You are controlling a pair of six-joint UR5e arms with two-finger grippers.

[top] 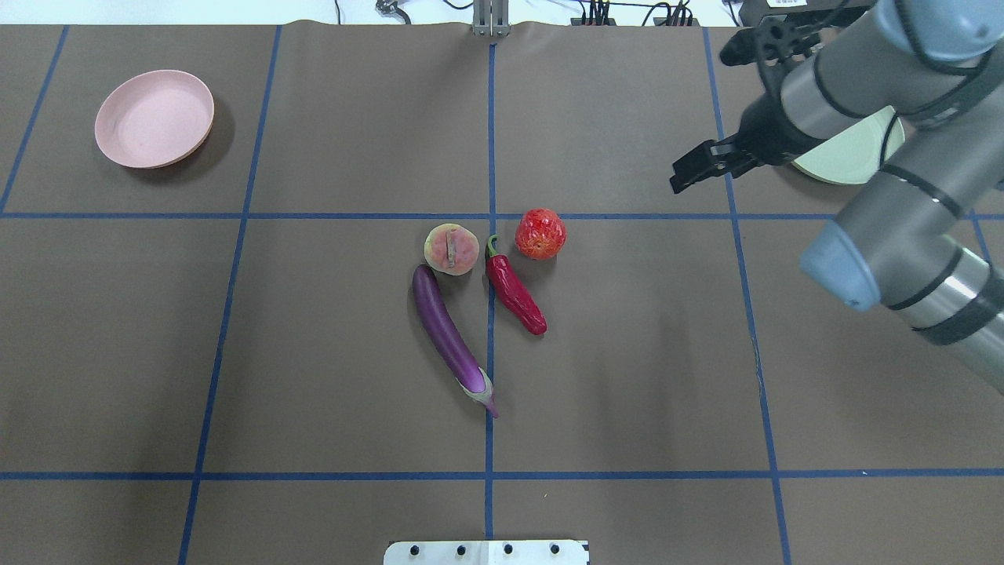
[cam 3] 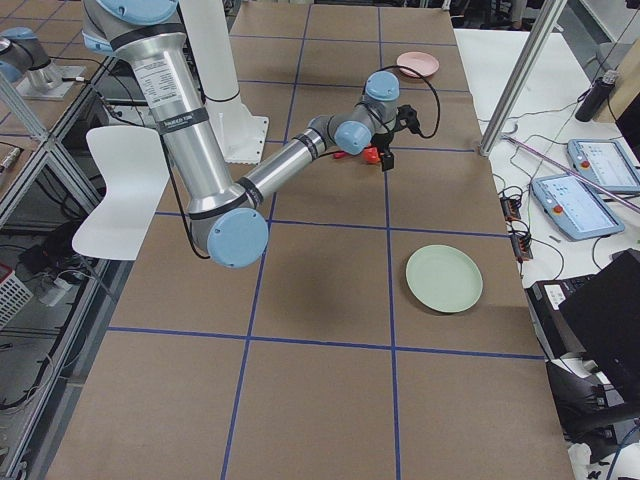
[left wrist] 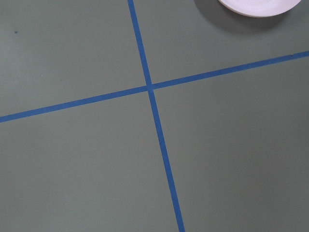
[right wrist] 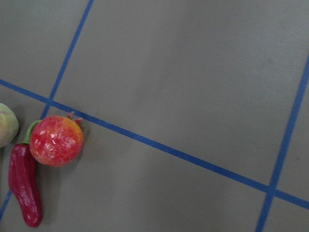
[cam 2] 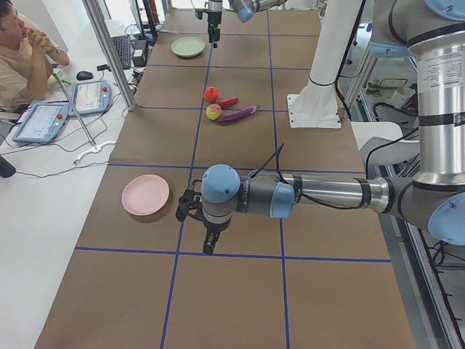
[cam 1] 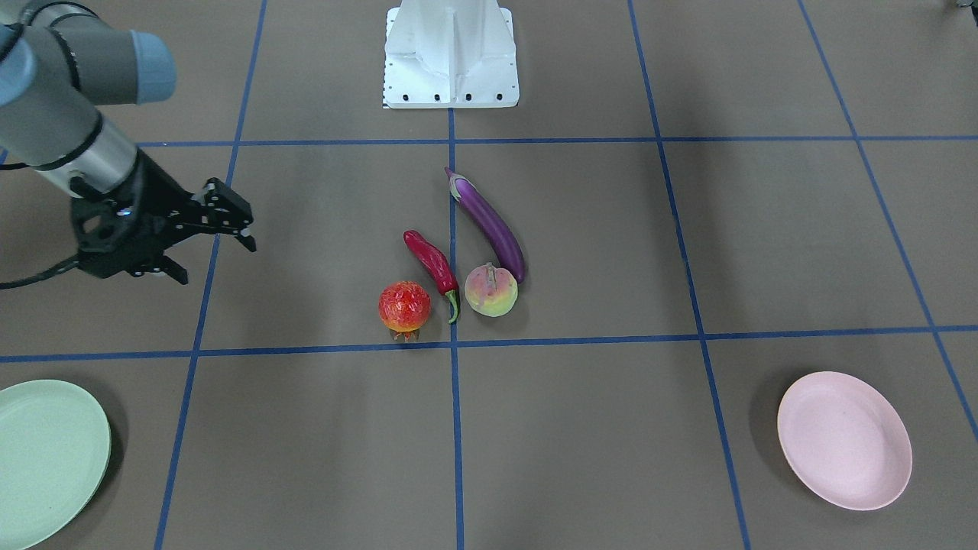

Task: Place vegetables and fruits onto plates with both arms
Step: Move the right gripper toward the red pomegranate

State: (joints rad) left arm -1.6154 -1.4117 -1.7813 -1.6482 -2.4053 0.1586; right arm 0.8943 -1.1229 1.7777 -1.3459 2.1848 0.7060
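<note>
The purple eggplant (cam 1: 493, 225) (top: 447, 329), red chili (cam 1: 433, 263) (top: 515, 294), red-orange round fruit (cam 1: 404, 305) (top: 540, 234) and peach (cam 1: 491, 290) (top: 451, 249) lie close together at mid-table. The pink plate (cam 1: 844, 439) (top: 154, 118) and the mint plate (cam 1: 46, 458) (top: 851, 153) are bare at far corners. My right gripper (cam 1: 215, 260) (top: 690, 169) hovers open and empty, well to the side of the round fruit, which shows in its wrist view (right wrist: 56, 140). My left gripper (cam 2: 209, 243) hangs beside the pink plate (cam 2: 145, 195); it is open.
The white pedestal base (cam 1: 451, 53) stands at the robot's side of the table. Blue tape lines grid the brown table. An operator (cam 2: 22, 51) sits past the table's far edge, with tablets. My right arm partly covers the mint plate in the overhead view.
</note>
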